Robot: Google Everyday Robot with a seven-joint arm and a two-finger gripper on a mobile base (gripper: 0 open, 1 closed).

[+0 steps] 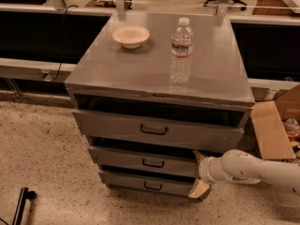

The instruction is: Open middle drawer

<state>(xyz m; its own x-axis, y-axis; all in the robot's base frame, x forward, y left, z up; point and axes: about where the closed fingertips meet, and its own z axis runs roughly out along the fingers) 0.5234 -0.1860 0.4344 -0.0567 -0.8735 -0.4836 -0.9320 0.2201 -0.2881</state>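
The grey three-drawer cabinet (154, 74) stands in the centre of the camera view. The middle drawer (126, 158) is the second front, low and wide, with a small black pull handle (153, 163). A dark gap shows above its front. My gripper (198, 172), on a white arm (253, 168) reaching in from the right, sits at the right end of the middle drawer's front. It is open, with one tan fingertip (199, 155) at the drawer's top edge and the other lower, by the bottom drawer (140, 183). It holds nothing.
On the cabinet top stand a water bottle (181, 50) and a white bowl (131, 35). The taller top drawer (122, 125) stands slightly out. A cardboard box (276, 128) lies at the right. Black cabinets line the back. A black object (21, 203) lies on the speckled floor at the lower left.
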